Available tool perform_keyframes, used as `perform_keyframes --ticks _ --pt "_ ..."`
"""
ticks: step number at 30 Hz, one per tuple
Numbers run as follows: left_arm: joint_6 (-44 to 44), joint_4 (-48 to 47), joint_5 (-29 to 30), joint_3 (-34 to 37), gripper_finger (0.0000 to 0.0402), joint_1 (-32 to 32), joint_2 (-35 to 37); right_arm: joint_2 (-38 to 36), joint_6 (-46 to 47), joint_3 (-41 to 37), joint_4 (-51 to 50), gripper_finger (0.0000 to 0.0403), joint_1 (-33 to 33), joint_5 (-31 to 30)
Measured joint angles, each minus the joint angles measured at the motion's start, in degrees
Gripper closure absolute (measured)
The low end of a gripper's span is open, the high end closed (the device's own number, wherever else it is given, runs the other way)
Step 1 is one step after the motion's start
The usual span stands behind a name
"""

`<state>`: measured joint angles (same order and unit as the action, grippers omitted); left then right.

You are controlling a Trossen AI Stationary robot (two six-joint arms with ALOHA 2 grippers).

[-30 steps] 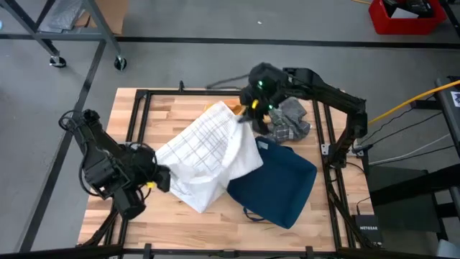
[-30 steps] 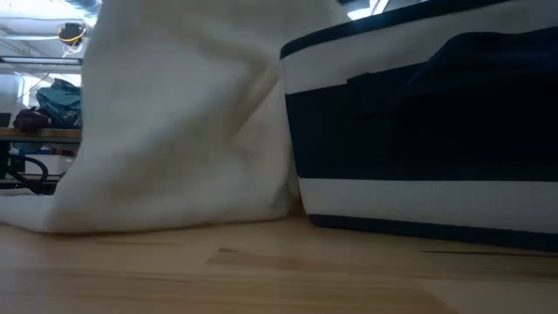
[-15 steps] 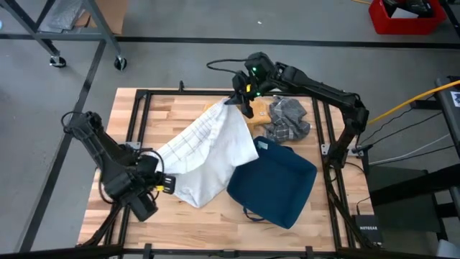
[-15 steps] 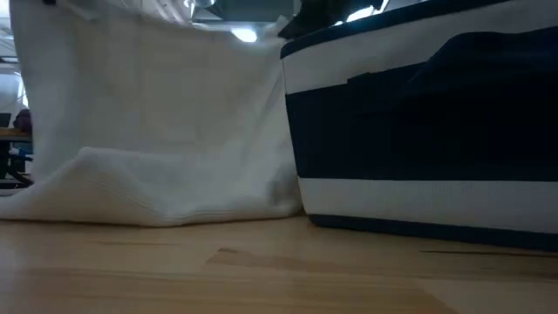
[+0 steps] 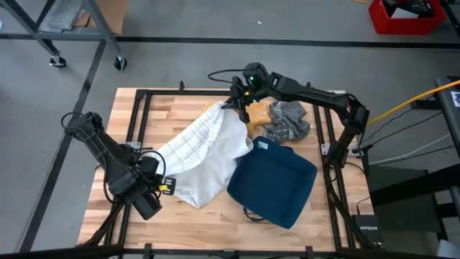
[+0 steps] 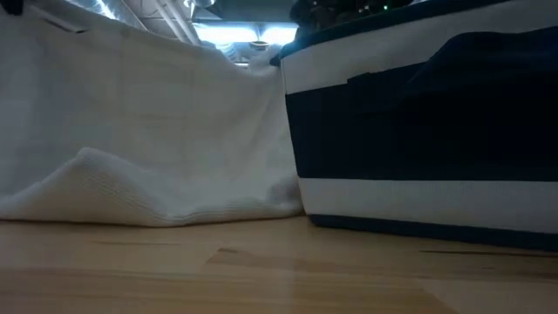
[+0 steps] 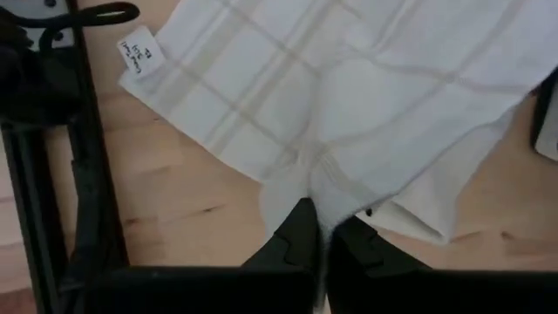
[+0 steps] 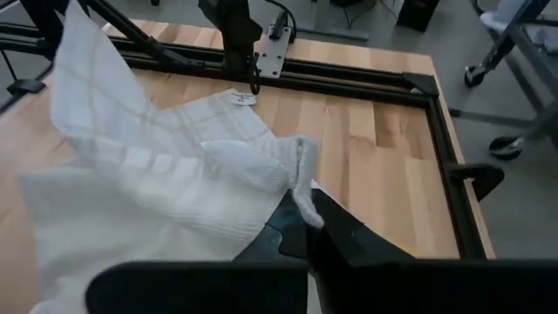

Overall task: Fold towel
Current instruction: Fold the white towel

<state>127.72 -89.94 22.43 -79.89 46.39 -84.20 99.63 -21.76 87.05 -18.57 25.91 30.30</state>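
One white checked towel (image 5: 205, 155) lies on the table, along with one navy bag (image 5: 277, 183) and one crumpled grey cloth (image 5: 289, 120). Two grippers are visible: the left gripper (image 5: 164, 185) and the right gripper (image 5: 237, 101).

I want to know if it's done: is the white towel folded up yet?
Not yet. The white checked cloth towel hangs stretched and rumpled between the left pincer and right pincer, each shut on an edge.

A black box (image 5: 366, 230) at the bench's edge, in the high view, carries white lettering that reads "NETGEAR"; a small white tag (image 7: 140, 50) sewn to a corner of the towel (image 7: 366, 96), seen in the left wrist view, bears a few lines of dark print, too small to read.
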Motion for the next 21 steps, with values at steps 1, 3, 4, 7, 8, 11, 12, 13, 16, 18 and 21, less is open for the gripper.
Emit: perform_keyframes --ticks 1,3,4,7,8,11,12,13,16,18,21 --pt "0.0 0.05 0.0 0.56 0.0401 0.0 0.05 0.0 -0.02 -0.67 1.27 0.0402 0.0 -0.01" --pt "0.01 -0.15 0.0 2.46 0.0401 -0.02 0.07 0.03 -0.17 -1.66 3.6 0.0402 0.04 -0.01" --pt "0.13 -0.05 -0.02 3.59 0.0401 -0.07 0.07 0.47 -0.2 -1.69 4.49 0.0402 0.04 0.12" --pt "0.8 -0.13 0.18 6.07 0.0401 -1.11 0.04 1.42 0.32 -1.73 7.36 0.0402 0.02 0.86" --pt "0.83 -0.18 0.74 6.22 0.0401 -1.66 0.04 1.68 0.4 -1.71 9.07 0.0402 0.0 0.89" --pt "0.4 -0.05 3.5 6.22 0.0402 -2.95 0.06 2.0 0.52 -1.68 12.59 0.0402 0.0 1.25" --pt "0.08 -0.06 3.93 6.22 0.0401 -3.17 0.21 2.13 0.54 -1.63 14.1 0.0402 0.01 1.23" --pt "-0.64 0.0 3.96 6.22 0.0402 -3.36 0.39 2.23 0.55 -1.64 14.99 0.0402 0.11 1.23" --pt "-1.97 -0.06 3.94 6.22 0.0401 -3.37 1.06 2.91 0.82 -1.64 19.15 0.0402 0.51 0.77" --pt "-1.97 -0.03 4.03 6.43 0.0402 -3.47 1.32 3.5 1.51 -1.64 22.48 0.0402 0.83 0.55" --pt "-1.86 -0.17 4.43 7.87 0.0401 -3.96 1.4 4.78 3.23 -1.58 25.78 0.0402 0.86 0.44"
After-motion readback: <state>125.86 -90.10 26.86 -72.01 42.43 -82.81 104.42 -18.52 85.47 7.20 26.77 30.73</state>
